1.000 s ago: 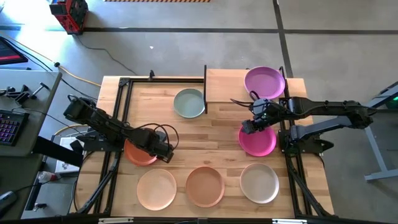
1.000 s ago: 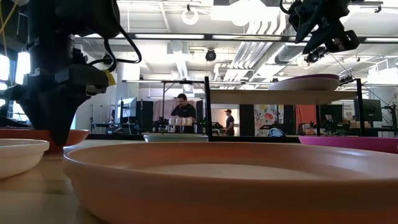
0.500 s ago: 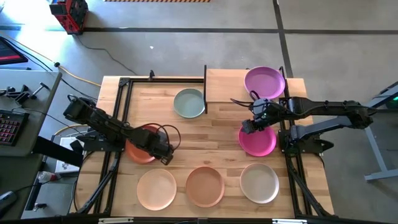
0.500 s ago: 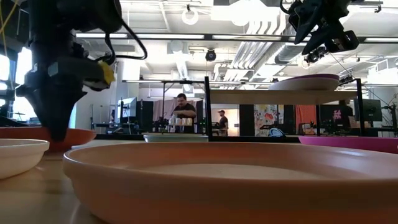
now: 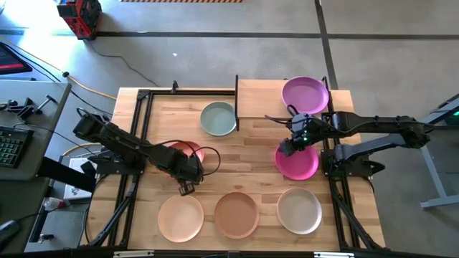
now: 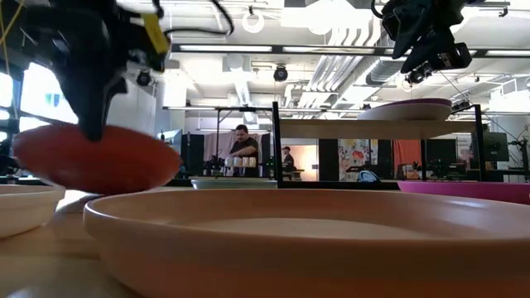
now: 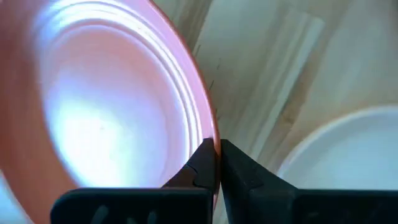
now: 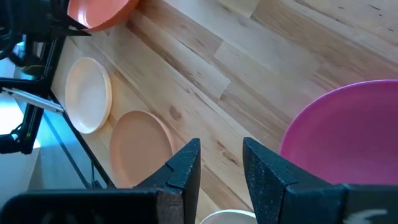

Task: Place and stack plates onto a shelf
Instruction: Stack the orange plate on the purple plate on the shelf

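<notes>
A rust orange plate (image 5: 193,151) hangs above the table's left half, with my left gripper (image 5: 188,169) shut on it; the low view shows the plate (image 6: 91,157) clear of the wood. My right gripper (image 5: 290,147) hovers open above the far edge of a magenta plate (image 5: 297,163), which lies flat on the table, and touches nothing. The shelf (image 5: 262,100) stands at the far right with a purple plate (image 5: 305,93) resting on it. My left gripper pinches the orange plate's rim (image 7: 209,127) between its two fingers (image 7: 202,165), one on the inner side and one on the outer side. The fingers come from above, pointing down. The plate hangs tilted below them, lifted clear of the table.
A pale blue-green plate (image 5: 218,119) lies next to the shelf's left end. Along the near edge lie a cream plate (image 5: 181,217), a peach plate (image 5: 237,213) and a beige-grey plate (image 5: 299,210). People stand in the room beyond the table.
My left gripper has shut on the orange plate's rim, risen, and gone a little toward the table's right edge. The plate, which lay flat on the table, now hangs tilted and lifted clear.
</notes>
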